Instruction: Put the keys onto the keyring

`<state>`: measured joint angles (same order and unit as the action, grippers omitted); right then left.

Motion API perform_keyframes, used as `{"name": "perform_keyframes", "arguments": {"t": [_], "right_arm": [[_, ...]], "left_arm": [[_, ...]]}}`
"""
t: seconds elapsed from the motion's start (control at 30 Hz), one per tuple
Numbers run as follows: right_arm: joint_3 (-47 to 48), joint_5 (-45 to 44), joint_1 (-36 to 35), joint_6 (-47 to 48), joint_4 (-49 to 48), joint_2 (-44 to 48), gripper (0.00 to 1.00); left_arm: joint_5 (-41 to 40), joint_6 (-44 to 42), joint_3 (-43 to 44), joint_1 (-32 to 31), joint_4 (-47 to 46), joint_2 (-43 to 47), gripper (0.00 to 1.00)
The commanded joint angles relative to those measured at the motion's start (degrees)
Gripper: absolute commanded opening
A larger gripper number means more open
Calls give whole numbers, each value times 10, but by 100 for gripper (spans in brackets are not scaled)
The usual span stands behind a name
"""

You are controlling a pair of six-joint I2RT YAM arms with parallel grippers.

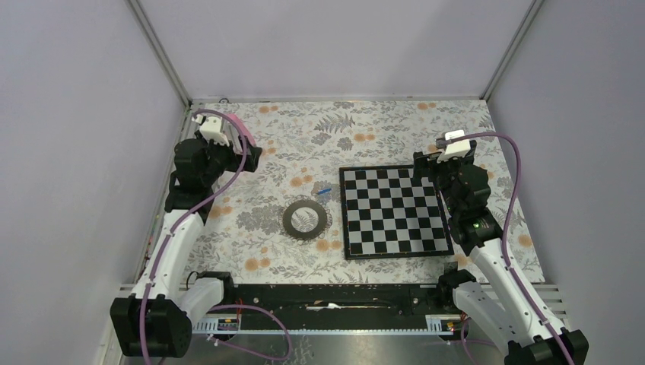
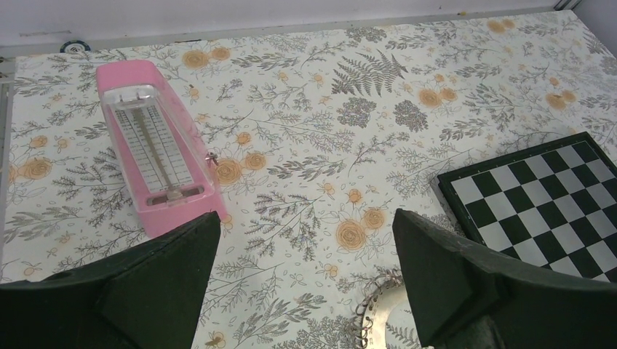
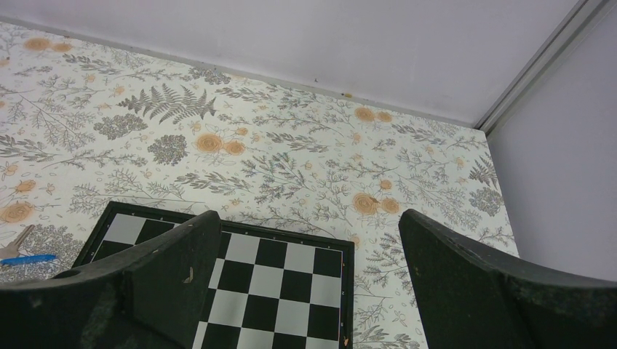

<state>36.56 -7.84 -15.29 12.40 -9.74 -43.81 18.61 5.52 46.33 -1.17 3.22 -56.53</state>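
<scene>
— Black fingers (image 2: 167,283) of the left gripper (image 2: 305,218) fill the bottom of its wrist view, spread wide and holding nothing. Is it the same on the other side?

— Yes. The right gripper (image 3: 309,214) is released too, its jaws far apart and empty. It hangs above the far right corner of the chessboard (image 3: 269,283).

— How do the arms stand?

— From above, each rises from its base at the near edge, folds at the elbow and leans over its own side of the floral table (image 1: 304,137). The left gripper sits toward the far left, pointing inward, just beside a pink metronome (image 2: 156,156). The right one points inward from the opposite side.

— And the key?

— The key (image 1: 324,192), blue-headed, lies on the table just off the chessboard's left edge, near its far corner. The keyring (image 1: 289,220) lies flat a little nearer the arms, left of the board and apart from the key.

— Is either gripper touching them?

— No. Both hang apart from key and keyring.
</scene>
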Motion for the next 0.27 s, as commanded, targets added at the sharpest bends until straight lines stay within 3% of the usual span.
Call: {"name": "perform_keyframes", "arguments": {"t": [0.0,0.23], "right_arm": [[5,4,3,3,-25,8,100],[7,4,4,4,-21,5,100]], "left_arm": [[7,5,-1,4,-30,-3,99],[4,3,5,6,-24,-12,99]]}}
